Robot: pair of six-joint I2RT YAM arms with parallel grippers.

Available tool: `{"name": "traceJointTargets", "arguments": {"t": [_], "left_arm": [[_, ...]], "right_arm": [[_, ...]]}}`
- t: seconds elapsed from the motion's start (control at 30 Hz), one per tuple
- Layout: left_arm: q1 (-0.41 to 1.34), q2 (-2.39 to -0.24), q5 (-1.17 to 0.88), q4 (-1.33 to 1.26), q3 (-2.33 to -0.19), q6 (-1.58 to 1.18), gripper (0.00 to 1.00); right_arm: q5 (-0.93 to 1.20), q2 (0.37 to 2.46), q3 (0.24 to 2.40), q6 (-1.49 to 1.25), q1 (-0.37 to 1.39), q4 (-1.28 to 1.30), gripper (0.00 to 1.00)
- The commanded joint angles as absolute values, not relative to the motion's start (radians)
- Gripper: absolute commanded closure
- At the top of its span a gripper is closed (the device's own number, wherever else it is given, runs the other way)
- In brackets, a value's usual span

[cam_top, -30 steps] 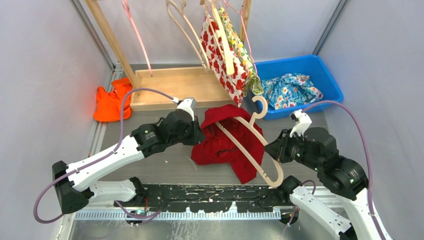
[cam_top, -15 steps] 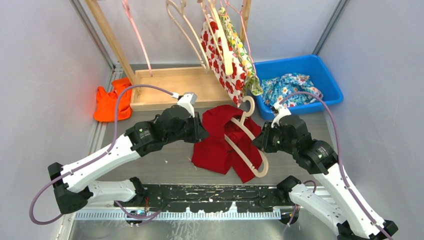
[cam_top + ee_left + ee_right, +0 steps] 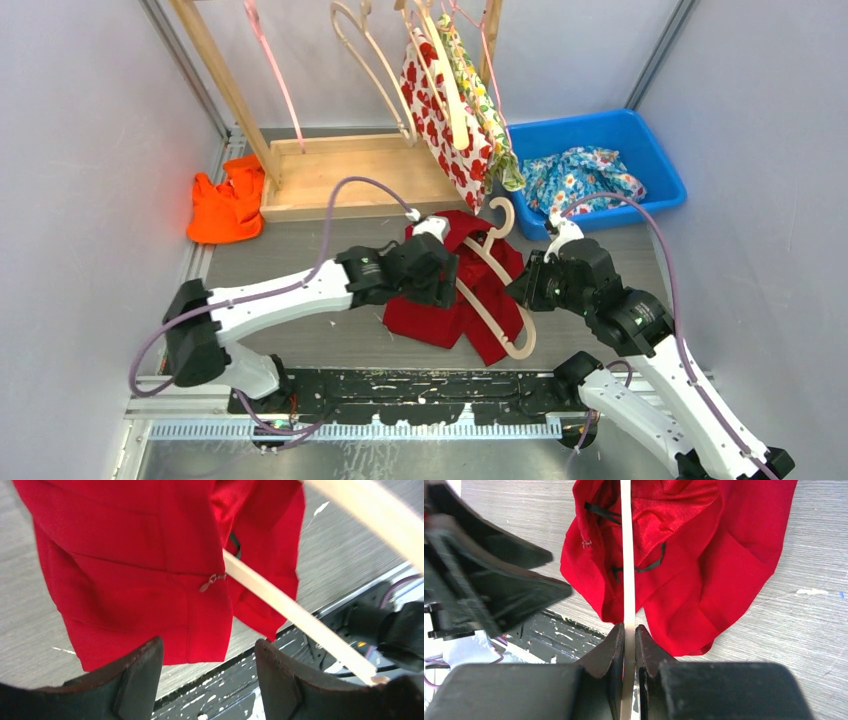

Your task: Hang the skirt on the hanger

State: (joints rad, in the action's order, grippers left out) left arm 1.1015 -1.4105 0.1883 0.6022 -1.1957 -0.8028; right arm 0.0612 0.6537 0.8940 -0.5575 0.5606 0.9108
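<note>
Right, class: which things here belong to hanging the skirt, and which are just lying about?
Job: red skirt; wooden hanger, clamped in right gripper; left gripper, open over skirt.
Lying about: orange cloth; blue bin; floral cloth inside; wooden rack; hung garments.

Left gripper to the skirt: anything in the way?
Nothing visible. The left gripper is open, facing the red skirt. The hanger, clamped by the right gripper, sticks out of the skirt off to one side of the gap.
</note>
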Motion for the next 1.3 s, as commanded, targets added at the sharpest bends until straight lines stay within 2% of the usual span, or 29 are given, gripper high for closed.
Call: {"name": "traceJointTargets", "arguments": {"t": [0.0,0.43,0.53,0.57,0.6,0.63,0.67,0.7,1.27], "left_arm": [[1.129,-1.482,0.27,0.571,-1.277,-0.788,0.32],[1.159,-1.688,0.493,0.586,-1.399,-0.805,0.3],[1.16,-1.729,0.548,0.624,-1.418,-0.814,0.34],[1.159,-1.736,0.57,0.637,-1.421,-0.82,0.41],[1.158,-1.74,0.591,0.648,-1.422,-0.824,0.56],[1.158,-1.737,0.603,0.654,-1.421,-0.824,0.72],[1.157,-1.734,0.61,0.66,-1.422,-0.822,0.94],[1.157,-1.727,0.616,0.674,-1.427,-0.825,1.0],[1.176,-1.404,0.488,0.794,-1.559,-0.756,1.0]], "right_arm": [[0.048,0.63,0.89,-0.577,0.562,0.842,0.99],[0.065,0.583,0.859,-0.576,0.563,0.844,0.99],[0.068,0.572,0.853,-0.577,0.562,0.844,0.99],[0.069,0.571,0.853,-0.576,0.562,0.844,0.99],[0.073,0.571,0.854,-0.577,0.563,0.844,0.99],[0.075,0.571,0.855,-0.577,0.563,0.844,0.99],[0.076,0.571,0.855,-0.578,0.562,0.842,0.99],[0.08,0.569,0.855,-0.578,0.562,0.841,0.99],[0.152,0.594,1.043,-0.571,0.563,0.893,0.99]]}}
